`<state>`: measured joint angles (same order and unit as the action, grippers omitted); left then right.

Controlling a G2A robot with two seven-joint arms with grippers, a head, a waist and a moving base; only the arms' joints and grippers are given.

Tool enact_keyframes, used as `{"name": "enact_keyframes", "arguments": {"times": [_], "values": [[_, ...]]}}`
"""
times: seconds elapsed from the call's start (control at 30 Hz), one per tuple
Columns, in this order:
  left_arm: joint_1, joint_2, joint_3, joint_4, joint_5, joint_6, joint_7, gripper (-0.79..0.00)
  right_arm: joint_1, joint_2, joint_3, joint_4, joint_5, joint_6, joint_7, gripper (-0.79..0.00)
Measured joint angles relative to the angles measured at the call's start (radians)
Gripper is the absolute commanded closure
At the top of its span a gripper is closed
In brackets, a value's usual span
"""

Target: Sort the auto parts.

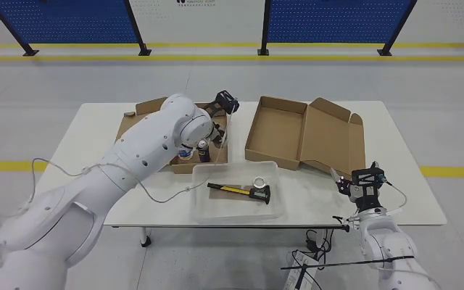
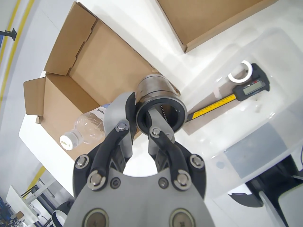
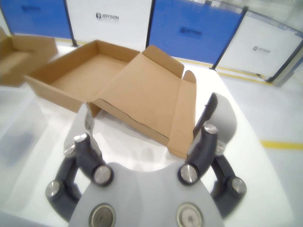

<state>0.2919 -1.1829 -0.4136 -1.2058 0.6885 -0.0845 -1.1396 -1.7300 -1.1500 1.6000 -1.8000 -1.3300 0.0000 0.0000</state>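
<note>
Just behind the clear tray (image 1: 217,212), over the near corner of the left cardboard box (image 2: 78,72): metal bearing (image 2: 156,88), pinched through its wall by the left gripper (image 2: 142,112), one finger inside the bore, one outside. Hard to tell whether resting on the box floor or lifted clear. Next to it, also behind the tray, a plastic bottle (image 2: 87,128), base hidden by the gripper. Inside the tray, a caliper (image 2: 251,86), beam tip cut off by the bearing, a white ring (image 2: 241,72) at its head. Right of the tray, right gripper (image 3: 149,106) spread wide, holding nothing, facing the open right box (image 3: 94,72).
</note>
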Motion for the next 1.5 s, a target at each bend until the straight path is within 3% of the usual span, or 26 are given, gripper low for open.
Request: {"name": "enact_keyframes", "arguments": {"times": [0.73, 1.5], "values": [[-0.029, -0.182, 0.083, 0.355, -0.036, -0.070, 0.015, 0.000, 0.000, 0.000, 0.000, 0.000, 0.000, 0.000, 0.000, -0.785], [-0.044, -0.306, 0.094, 0.601, -0.010, -0.163, 0.041, 0.000, 0.000, 0.000, 0.000, 0.000, 0.000, 0.000, 0.000, -0.785]]}}
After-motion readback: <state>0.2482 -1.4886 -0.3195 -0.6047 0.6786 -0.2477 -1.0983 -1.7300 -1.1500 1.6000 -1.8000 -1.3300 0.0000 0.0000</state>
